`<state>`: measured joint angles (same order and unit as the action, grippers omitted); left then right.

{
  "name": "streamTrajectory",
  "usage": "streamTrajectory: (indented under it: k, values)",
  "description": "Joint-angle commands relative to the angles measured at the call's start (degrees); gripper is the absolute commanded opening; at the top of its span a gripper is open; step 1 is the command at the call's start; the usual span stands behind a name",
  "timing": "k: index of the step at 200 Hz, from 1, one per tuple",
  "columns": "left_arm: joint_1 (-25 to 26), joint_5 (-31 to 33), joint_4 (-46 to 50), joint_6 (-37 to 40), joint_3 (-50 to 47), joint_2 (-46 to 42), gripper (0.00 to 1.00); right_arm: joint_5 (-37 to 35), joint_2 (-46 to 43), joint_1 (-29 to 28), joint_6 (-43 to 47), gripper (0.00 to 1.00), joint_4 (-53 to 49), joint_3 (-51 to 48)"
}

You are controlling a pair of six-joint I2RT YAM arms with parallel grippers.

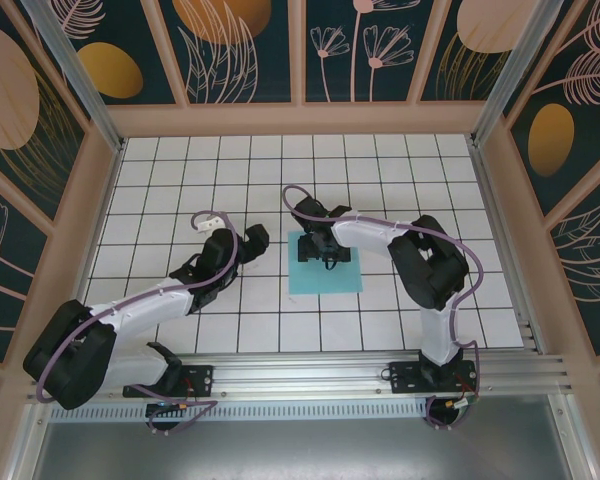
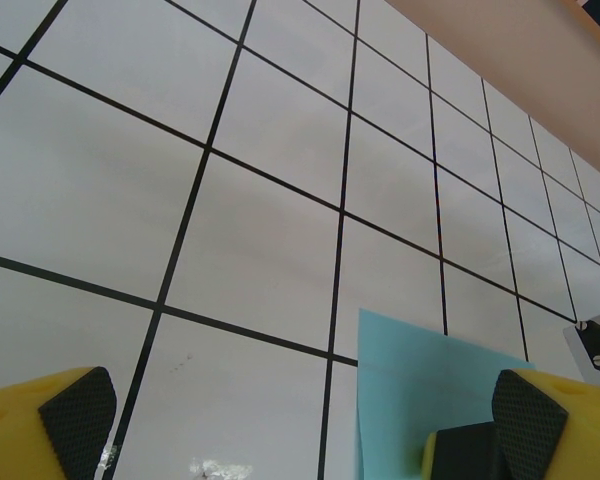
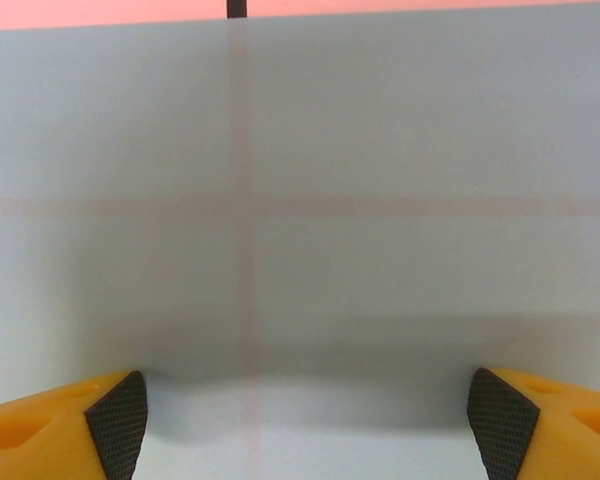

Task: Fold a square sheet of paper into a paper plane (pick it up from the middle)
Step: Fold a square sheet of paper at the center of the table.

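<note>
The square sheet of paper [image 1: 315, 280] lies flat on the gridded table [image 1: 180, 180], near its centre. The right gripper [image 1: 330, 256] stands directly over the sheet, fingers spread wide with nothing between them. The left gripper [image 1: 250, 240] sits just left of the sheet's edge, spread wide and empty

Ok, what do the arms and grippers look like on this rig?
The left arm and right arm have white links, bulky black joints and a lilac cable each. The fingers are yellow with black cross-hatched pads.
</note>
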<state>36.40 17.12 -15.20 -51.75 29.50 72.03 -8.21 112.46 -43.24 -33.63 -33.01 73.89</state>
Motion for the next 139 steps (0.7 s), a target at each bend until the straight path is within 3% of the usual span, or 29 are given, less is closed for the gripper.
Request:
streamTrajectory:
  k: [1, 55, 118, 139]
  values:
    - [-0.3, 0.8, -0.1, -0.2, 0.1, -0.5, 0.99, 1.4, 4.3, -0.3, 0.7, 0.84, -1.5, -1.3]
    - [-0.3, 0.5, 0.0, -0.1, 0.3, -0.5, 0.98, 0.8, 2.9, -0.3, 1.5, 0.80, -2.5, 0.8]
    - [-0.2, 0.3, 1.0, 0.0, 1.3, -0.2, 0.98, 3.2, -1.8, 0.7, 0.9, 0.52, 0.3, 0.7]
    - [-0.3, 0.2, 1.3, -0.1, 1.5, -0.1, 0.98, 3.6, -3.9, 0.7, 0.8, 0.50, 1.1, 0.6]
